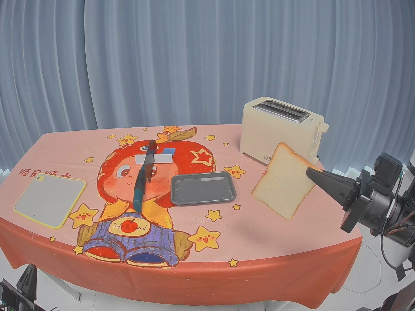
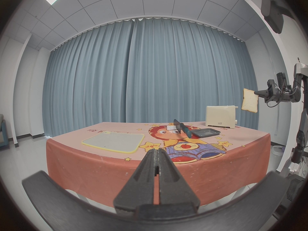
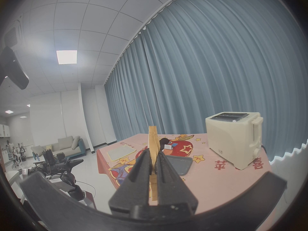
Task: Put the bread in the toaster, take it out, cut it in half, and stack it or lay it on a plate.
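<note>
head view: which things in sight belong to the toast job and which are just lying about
For the job: tan-crusted bread slice in the right gripper; cream two-slot toaster; teal-handled knife; yellow-rimmed grey cutting board; dark grey rectangular tray.
Lying about: small white and blue blocks by the knife blade; pink cartoon tablecloth; blue curtain.

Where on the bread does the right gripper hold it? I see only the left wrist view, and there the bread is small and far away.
Observer: In the head view, the right gripper pinches the bread at one corner. The bread hangs in the air in front of the toaster.
Operator: Are the toaster slots free?
Observer: Yes, from above both slots look empty.
Operator: Do both fingers touch the bread?
Observer: Yes. In the right wrist view the bread stands edge-on between the two fingers, which press it from both sides.
</note>
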`<state>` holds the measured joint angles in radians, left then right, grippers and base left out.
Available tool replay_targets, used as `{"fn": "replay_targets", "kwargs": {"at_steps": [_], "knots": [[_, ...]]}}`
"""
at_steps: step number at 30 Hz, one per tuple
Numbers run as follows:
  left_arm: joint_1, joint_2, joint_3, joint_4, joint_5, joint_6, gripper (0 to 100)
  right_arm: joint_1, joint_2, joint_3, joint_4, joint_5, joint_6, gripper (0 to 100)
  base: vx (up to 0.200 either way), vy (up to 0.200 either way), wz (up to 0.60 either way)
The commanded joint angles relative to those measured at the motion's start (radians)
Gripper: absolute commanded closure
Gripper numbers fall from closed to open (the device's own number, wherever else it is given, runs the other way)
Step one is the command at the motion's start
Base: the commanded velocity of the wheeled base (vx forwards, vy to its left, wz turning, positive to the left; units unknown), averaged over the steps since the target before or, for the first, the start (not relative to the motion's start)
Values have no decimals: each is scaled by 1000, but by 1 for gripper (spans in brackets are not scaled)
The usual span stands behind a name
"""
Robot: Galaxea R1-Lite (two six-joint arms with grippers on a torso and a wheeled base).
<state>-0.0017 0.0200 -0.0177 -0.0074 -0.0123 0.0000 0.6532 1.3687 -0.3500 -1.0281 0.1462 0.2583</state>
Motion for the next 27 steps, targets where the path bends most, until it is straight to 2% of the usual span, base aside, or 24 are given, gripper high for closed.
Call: {"fn": "replay_targets", "kwargs": {"at_steps": [1,18,21,27], "knots": [[0,0,18,0,0,0,100,-1,13,0,-1,0,1,100,0,200,0],[0,0,18,0,0,0,100,0,21,-3,-1,0,-1,100,0,200,0],[0,0,18,0,0,2,100,0,21,-3,-3,0,1,100,0,0,0],[0,0,18,0,0,2,100,8,21,-1,-3,0,1,100,0,200,0]]}}
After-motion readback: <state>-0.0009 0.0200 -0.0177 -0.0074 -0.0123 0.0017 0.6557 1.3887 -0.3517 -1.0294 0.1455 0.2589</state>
